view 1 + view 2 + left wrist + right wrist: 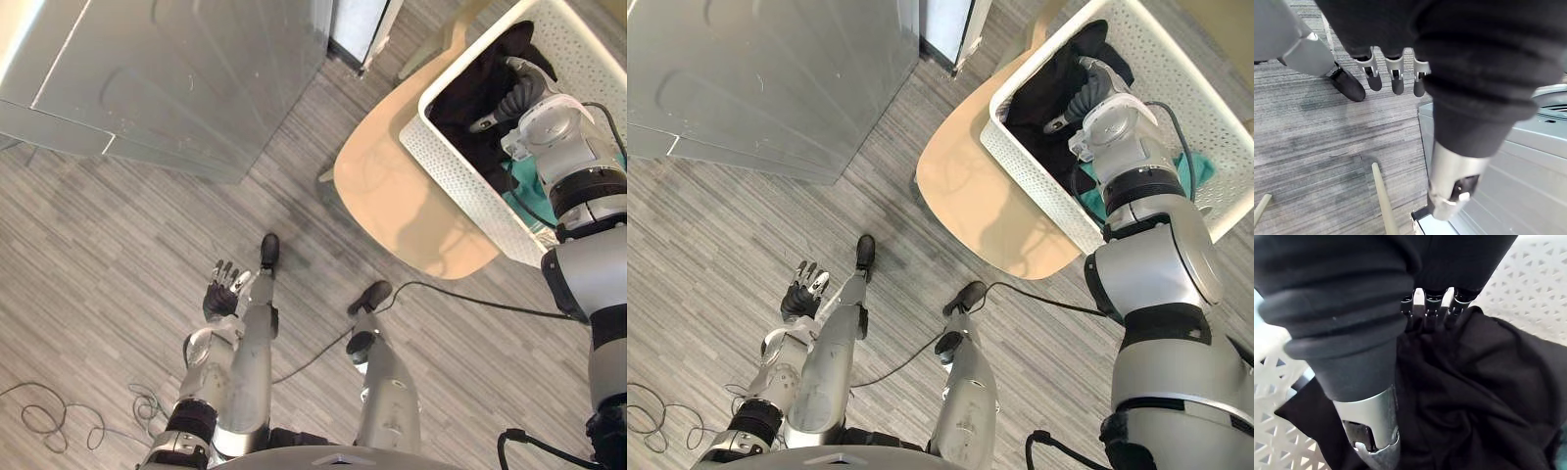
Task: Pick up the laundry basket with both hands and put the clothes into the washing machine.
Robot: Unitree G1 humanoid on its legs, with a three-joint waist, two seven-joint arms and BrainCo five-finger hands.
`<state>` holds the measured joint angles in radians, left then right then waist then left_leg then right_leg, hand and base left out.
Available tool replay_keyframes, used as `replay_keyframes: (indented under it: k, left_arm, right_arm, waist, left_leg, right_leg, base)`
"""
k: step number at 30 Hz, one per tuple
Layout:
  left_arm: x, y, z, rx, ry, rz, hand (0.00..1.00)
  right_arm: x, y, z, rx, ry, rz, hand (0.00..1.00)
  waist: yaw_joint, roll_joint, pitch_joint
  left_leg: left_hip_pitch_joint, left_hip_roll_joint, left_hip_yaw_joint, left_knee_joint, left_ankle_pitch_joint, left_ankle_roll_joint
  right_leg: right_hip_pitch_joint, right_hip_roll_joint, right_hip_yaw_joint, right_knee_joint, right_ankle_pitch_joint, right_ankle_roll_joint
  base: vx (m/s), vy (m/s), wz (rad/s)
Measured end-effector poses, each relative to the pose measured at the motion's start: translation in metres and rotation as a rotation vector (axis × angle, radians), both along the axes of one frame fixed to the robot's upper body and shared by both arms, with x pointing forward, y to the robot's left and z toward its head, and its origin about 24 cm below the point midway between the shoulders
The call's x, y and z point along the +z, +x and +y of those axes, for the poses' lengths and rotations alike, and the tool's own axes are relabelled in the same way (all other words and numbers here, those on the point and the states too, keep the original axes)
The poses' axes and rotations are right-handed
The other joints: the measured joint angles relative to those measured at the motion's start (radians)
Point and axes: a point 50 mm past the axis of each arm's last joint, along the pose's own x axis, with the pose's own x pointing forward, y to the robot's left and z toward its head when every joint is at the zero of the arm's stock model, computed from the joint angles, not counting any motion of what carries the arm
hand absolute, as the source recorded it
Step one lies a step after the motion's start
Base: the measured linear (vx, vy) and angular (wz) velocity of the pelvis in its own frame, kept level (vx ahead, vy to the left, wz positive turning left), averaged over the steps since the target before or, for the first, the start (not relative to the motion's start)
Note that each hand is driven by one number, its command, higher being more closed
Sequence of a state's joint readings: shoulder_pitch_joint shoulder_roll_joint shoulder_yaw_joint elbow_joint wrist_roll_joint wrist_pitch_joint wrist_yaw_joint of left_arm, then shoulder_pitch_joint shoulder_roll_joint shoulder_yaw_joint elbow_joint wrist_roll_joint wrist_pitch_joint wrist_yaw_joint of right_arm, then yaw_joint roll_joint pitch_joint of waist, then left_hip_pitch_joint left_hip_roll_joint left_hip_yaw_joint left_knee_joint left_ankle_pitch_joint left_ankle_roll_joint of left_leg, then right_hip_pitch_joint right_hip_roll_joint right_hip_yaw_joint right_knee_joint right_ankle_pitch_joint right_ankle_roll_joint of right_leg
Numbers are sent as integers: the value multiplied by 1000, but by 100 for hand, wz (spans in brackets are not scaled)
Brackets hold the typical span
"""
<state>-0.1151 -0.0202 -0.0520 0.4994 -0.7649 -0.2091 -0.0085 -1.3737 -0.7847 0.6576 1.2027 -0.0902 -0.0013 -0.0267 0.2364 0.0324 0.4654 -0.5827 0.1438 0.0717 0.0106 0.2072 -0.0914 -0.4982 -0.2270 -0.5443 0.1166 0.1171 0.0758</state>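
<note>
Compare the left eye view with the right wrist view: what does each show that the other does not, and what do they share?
The left eye view adds the open left hand hanging above the grey plank floor, the grey washing machine, and the beige chair under the laundry basket. The right wrist view adds close detail: the triangular cut-outs in the basket's white wall and the folds of the black garment. Both show the laundry basket, the black garment inside it, and the right hand pushed into that garment.
</note>
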Motion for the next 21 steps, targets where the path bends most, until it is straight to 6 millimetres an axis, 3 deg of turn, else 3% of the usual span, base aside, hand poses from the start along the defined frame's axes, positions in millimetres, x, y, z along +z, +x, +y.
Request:
replay_keyframes:
  k: [11,12,18,21]
  left_arm:
    - [17,8,-8,5,-81,-85,0]
    - [17,9,-10,3,-87,-85,0]
    - [18,8,-15,-11,-97,-90,0]
    - [19,9,-18,-22,-96,-95,0]
  right_arm:
    - [2,1,4,16,-2,-5,0]
    - [1,1,4,21,13,-4,100]
    - [-10,2,4,49,64,13,100]
    - [-27,1,1,45,84,40,100]
  waist:
    - [13,0,0]
    - [13,0,0]
    - [13,0,0]
    - [14,1,-1]
  left_leg:
    - [-63,22,10,-35,35,-16]
    - [-73,23,11,-35,37,-17]
    - [-63,24,15,-34,42,-24]
    - [-55,26,14,-30,42,-24]
  right_leg:
    - [-84,21,5,3,4,-7]
    - [-97,19,6,10,3,-8]
    - [-100,8,6,50,-21,-15]
    - [-101,2,6,83,-39,-19]
  base:
    - [0,-9,-3]
    - [0,0,0]
    - [3,2,1]
    - [8,3,3]
